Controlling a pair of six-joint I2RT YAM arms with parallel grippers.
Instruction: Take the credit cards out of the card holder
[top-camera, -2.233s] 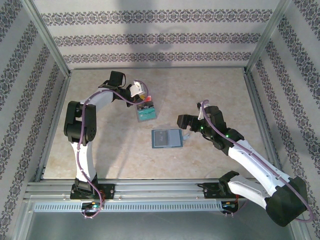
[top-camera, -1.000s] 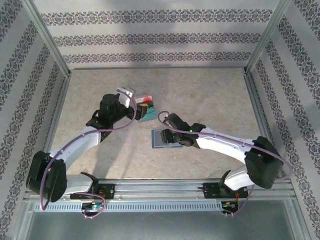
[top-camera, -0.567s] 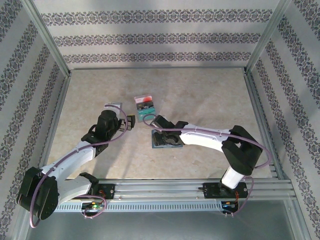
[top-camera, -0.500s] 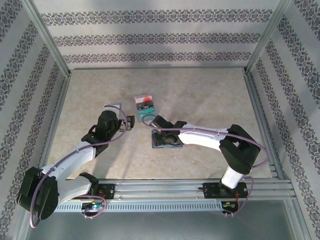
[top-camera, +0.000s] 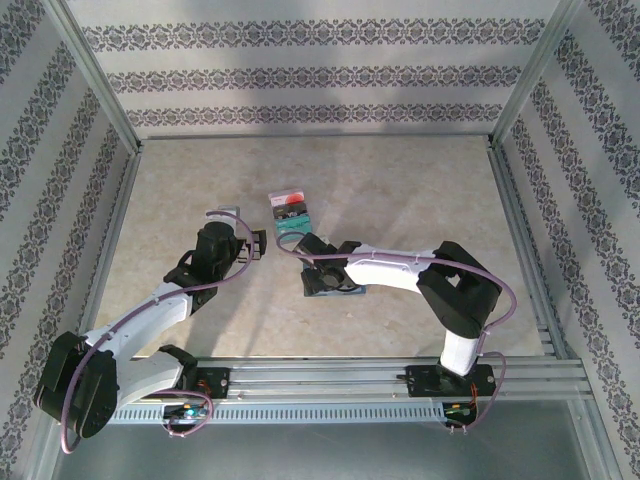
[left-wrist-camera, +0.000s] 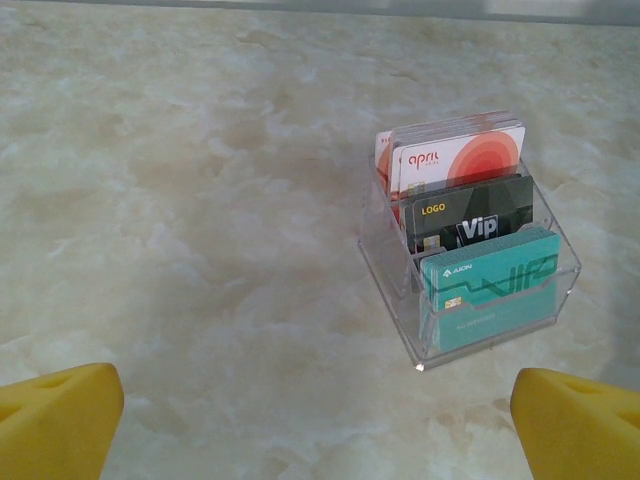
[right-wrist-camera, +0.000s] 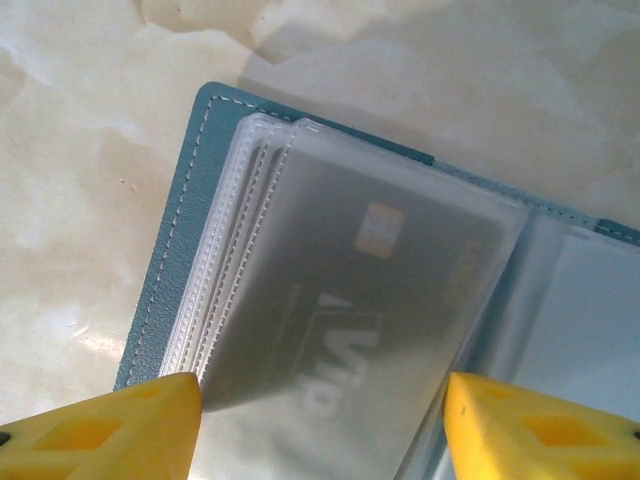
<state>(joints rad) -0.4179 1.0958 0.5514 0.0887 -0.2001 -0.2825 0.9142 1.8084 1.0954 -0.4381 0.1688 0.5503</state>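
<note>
Right jaws (right-wrist-camera: 325, 420): parted, yellow tips either side of the clear sleeves of the card holder (right-wrist-camera: 178, 270). I can't tell whether the tips touch the plastic, and I see no grip on anything. From above, the right jaws (top-camera: 318, 268) sit low over the far-left part of the card holder (top-camera: 345, 288), and the wrist hides that corner.

The holder lies open and flat on the worktop (top-camera: 420, 190), near the middle, blue cover down and sleeves up. Several frosted sleeves are stacked, with stitched edges fanned at the left. One card (right-wrist-camera: 370, 290) is inside the top sleeve. Its chip and large lettering show through the plastic, too blurred to read.

Left jaws (left-wrist-camera: 320, 425): released, spread wide, holding nothing, facing the clear plastic rack (left-wrist-camera: 392, 300) across bare worktop (left-wrist-camera: 180, 230). From above, the left jaws (top-camera: 258, 245) are near the rack (top-camera: 290, 213), on its near-left side, apart from it.

The rack stands upright just beyond the holder, holding cards on edge in stepped slots:
- red-and-white card (left-wrist-camera: 455, 155) at the back
- black card (left-wrist-camera: 470, 215) in the middle
- teal card (left-wrist-camera: 490, 285) in front

A sliver of another whitish card shows behind the red one.

The right arm reaches in from the right side. Patterned panels wall in the worktop.
</note>
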